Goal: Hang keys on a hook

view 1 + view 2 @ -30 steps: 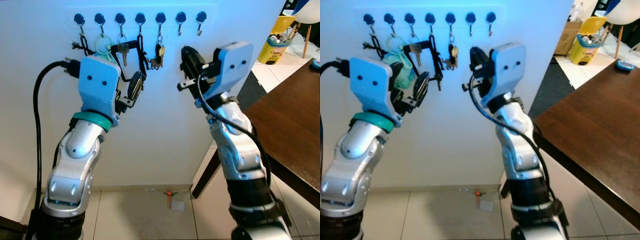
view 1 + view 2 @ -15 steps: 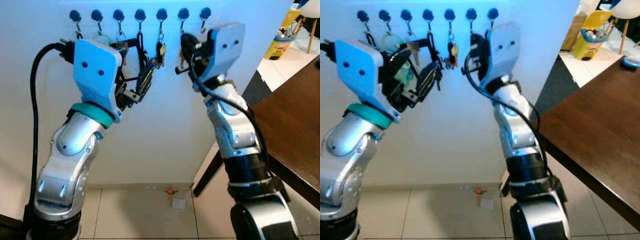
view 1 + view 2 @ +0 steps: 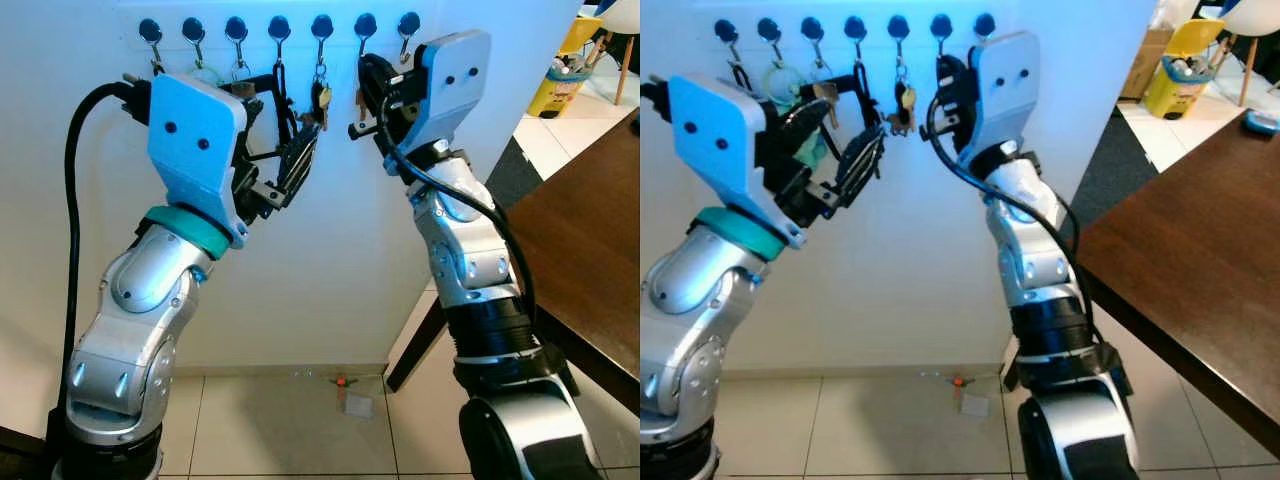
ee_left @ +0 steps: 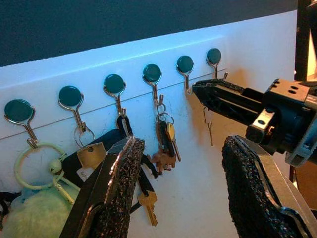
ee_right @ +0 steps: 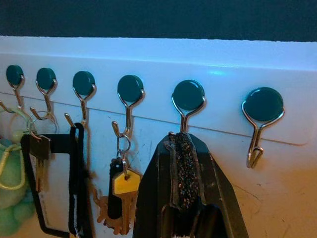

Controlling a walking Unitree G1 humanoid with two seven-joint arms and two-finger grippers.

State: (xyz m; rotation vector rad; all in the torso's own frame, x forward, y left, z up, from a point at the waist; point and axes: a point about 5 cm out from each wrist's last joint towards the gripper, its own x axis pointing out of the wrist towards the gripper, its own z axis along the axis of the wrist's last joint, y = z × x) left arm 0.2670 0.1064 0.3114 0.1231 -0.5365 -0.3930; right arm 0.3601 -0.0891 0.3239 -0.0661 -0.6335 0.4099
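1. Right gripper has its 2 fingers pressed flat together, tips just under the 6th hook, the 2nd one from the right end of the rail.
2. From the left wrist view, a thin key hangs just below those tips, against the wall. It looks pinched by its ring, though the ring itself is too small to make out.
3. Judged step: threading the ring over the hook's upturned tip. The tips should rise slightly above that tip, press toward the wall, then sink so the ring drops into the bend.
4. Release only once the key's weight sits on the hook; opening early would likely drop it to the floor.
5. Keep clear of the yellow-capped bunch on the 5th hook, just beside the fingers; a sideways drift could snag it.
6. If the 6th hook proves awkward, the 7th hook at the rail's right end is bare.
7. Left gripper hangs spread wide and carries nothing, in front of the rail's middle hooks; it is best left where it is.
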